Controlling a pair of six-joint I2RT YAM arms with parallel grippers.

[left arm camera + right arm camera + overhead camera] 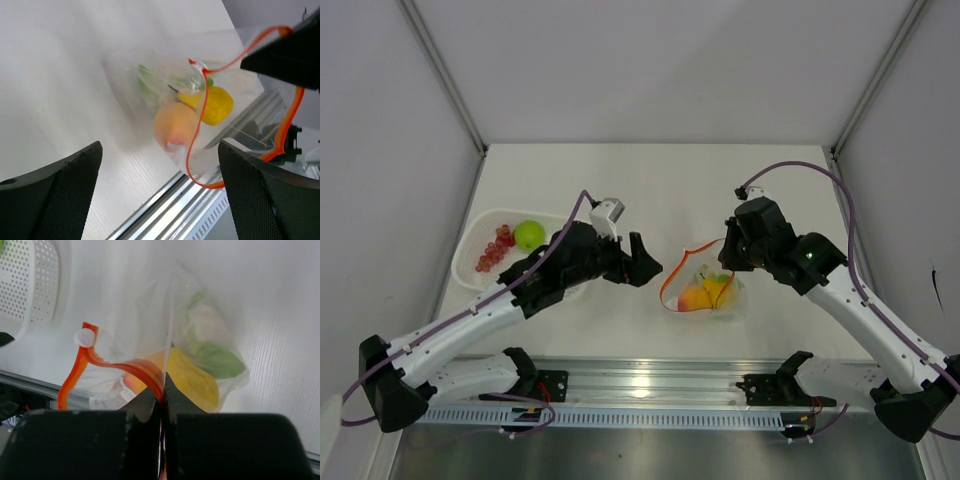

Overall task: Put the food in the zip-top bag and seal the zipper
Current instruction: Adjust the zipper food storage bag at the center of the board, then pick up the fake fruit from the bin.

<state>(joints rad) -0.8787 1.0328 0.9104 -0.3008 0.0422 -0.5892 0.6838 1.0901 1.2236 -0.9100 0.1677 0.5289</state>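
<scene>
Right hand pinches zipper; zip-top bag just beyond spread left hand.

The table is white with a faint wood grain, most visible in the wrist views, and fills the middle of the top view. Two things rest on it, well apart. At the left of the frame sits the white perforated basket, rectangular with rounded corners, close to the table's left edge. Right of centre lies the zip-top bag, clear and crumpled. Its lower part is on the surface while its mouth stands raised, and the zipper curls as an orange loop on the bag's left side. Along the bottom of the frame, a ribbed metal rail runs across the table's near edge.
</scene>
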